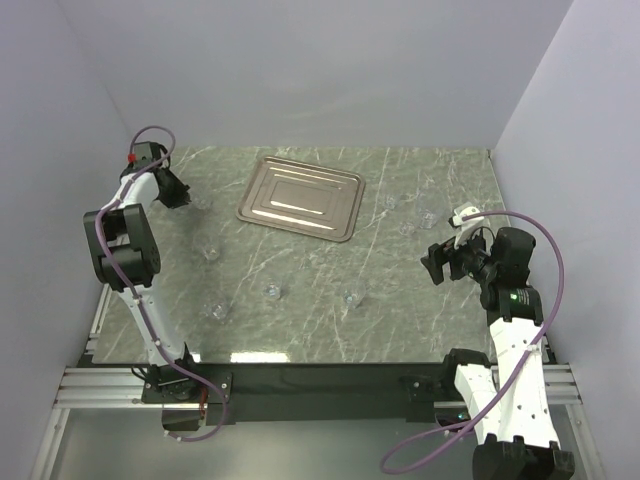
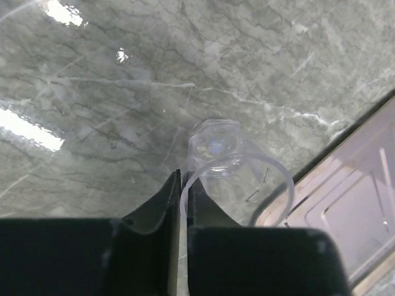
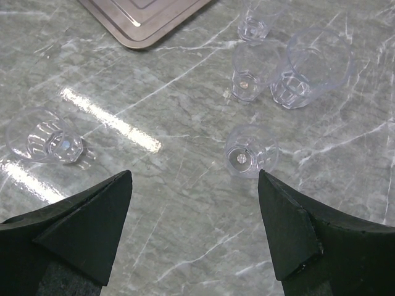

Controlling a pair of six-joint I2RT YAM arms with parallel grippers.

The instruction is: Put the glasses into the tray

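Observation:
The silver tray (image 1: 300,197) lies at the back middle of the marble table. Several tiny clear glasses stand scattered: three in front of it (image 1: 272,290), (image 1: 350,296), (image 1: 218,310), and a cluster at the right (image 1: 408,228). My left gripper (image 1: 180,190) is left of the tray. In the left wrist view it (image 2: 182,185) is shut on the rim wall of one glass (image 2: 237,166), with the tray's corner (image 2: 364,216) just beyond. My right gripper (image 3: 194,179) is open and empty above the table, with a glass (image 3: 250,151) near its right fingertip.
In the right wrist view, three more glasses (image 3: 253,68), (image 3: 315,68), (image 3: 256,21) stand close together ahead, one glass (image 3: 43,140) is at the left, and the tray's corner (image 3: 142,18) is at the top. Grey walls enclose the table on three sides.

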